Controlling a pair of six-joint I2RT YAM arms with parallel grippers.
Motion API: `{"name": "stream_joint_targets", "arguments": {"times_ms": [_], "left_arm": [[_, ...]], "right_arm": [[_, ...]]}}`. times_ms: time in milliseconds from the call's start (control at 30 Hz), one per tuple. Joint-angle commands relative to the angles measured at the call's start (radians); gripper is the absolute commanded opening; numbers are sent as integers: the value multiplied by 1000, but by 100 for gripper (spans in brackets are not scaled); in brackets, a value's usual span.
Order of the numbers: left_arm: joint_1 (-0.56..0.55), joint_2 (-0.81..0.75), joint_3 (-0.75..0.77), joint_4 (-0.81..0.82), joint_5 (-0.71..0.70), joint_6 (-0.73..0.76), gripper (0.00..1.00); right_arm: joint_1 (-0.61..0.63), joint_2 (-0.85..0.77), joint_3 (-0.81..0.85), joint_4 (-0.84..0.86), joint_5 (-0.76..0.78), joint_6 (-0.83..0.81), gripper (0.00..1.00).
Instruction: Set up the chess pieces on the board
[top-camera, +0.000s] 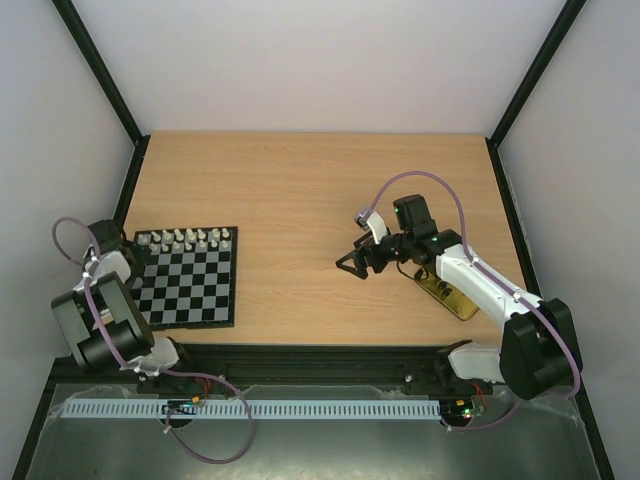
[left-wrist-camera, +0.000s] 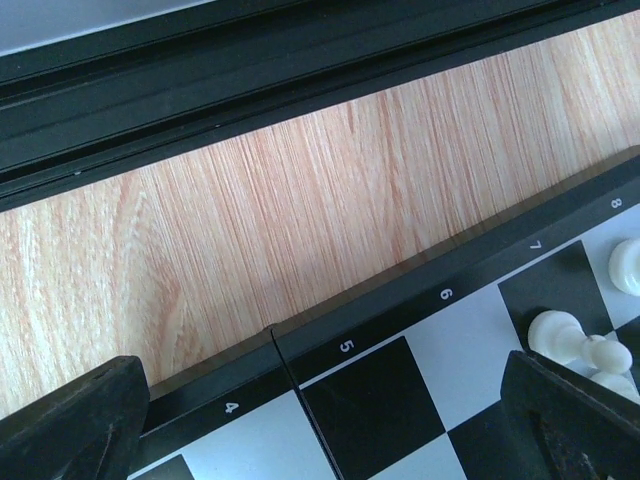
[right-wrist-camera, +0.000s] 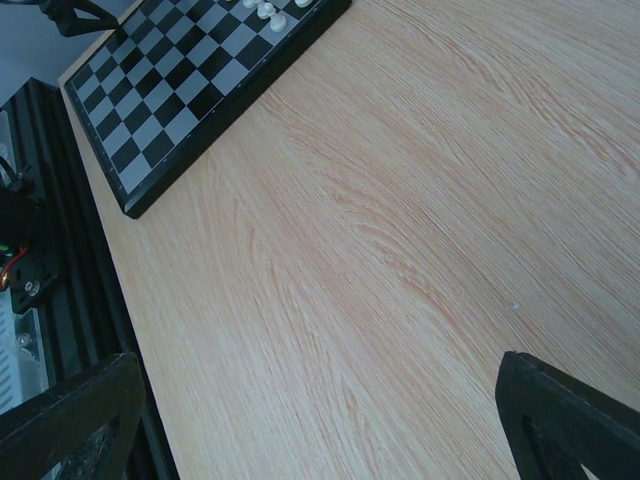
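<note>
The board (top-camera: 188, 322) lies flat at the table's left side. Several white chess pieces (top-camera: 186, 238) stand in a row along its far edge. My left gripper (left-wrist-camera: 320, 410) is open and hangs low over the board's numbered left rim (left-wrist-camera: 400, 308), with nothing between its fingers. Two white pieces (left-wrist-camera: 568, 340) stand just beyond its right finger (left-wrist-camera: 570, 420). My right gripper (top-camera: 352, 263) is open over bare wood in the middle of the table, well right of the board. In the right wrist view the board (right-wrist-camera: 150, 120) lies far off at the upper left.
A shiny gold tray (top-camera: 452, 298) lies under the right arm's forearm. Black frame rails (top-camera: 300, 352) run along the table's near edge and both sides. Bare wood (top-camera: 320, 190) lies between the board and the right gripper.
</note>
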Motion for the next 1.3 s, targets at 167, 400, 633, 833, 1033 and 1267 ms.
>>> {"name": "stream_joint_targets", "arguments": {"times_ms": [167, 400, 633, 833, 1033, 1267], "left_arm": [[-23, -65, -108, -8, 118, -7, 99], [-120, -100, -161, 2, 151, -54, 99], [-333, -99, -173, 23, 94, -130, 99], [-505, -64, -146, 39, 37, -175, 99], [-651, -19, -98, 50, -22, -173, 99], [-751, 37, -49, 113, -35, -94, 94]], "right_arm": [[5, 13, -6, -37, -18, -23, 97], [5, 16, -5, -43, -19, -24, 97], [5, 26, -3, -48, -17, -32, 97], [5, 36, -4, -50, -13, -35, 97], [5, 55, -2, -54, -11, -40, 97], [5, 118, 12, -14, 69, 26, 96]]}}
